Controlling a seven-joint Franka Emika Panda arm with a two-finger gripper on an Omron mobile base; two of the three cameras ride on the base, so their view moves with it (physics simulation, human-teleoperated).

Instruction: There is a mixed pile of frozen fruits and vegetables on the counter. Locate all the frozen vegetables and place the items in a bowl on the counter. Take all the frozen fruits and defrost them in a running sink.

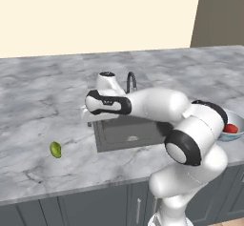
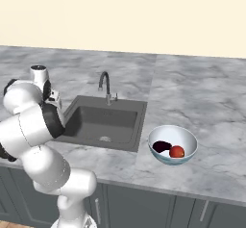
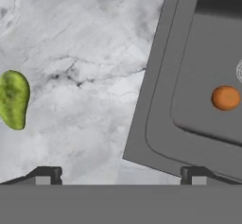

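The yellow-green oval fruit (image 3: 14,99) lies on the marble counter (image 1: 43,87), left of the sink (image 1: 114,137); it also shows as the green fruit (image 1: 55,149) near the counter's front. The orange ball (image 3: 225,98) rests on the sink floor beside the drain. My gripper (image 3: 122,175) hangs open above the sink's left rim (image 3: 151,105), with nothing between its fingertips (image 3: 47,175). The pale bowl (image 2: 185,135) stands right of the sink (image 2: 86,102) and holds the dark purple eggplant (image 2: 162,146) and the red ball (image 2: 177,151).
A curved slim tap (image 2: 104,85) rises behind the basin. My white arm stretches across the sink's back part in the left base view. Bare marble spreads left of the sink around the green fruit. No water can be seen running.
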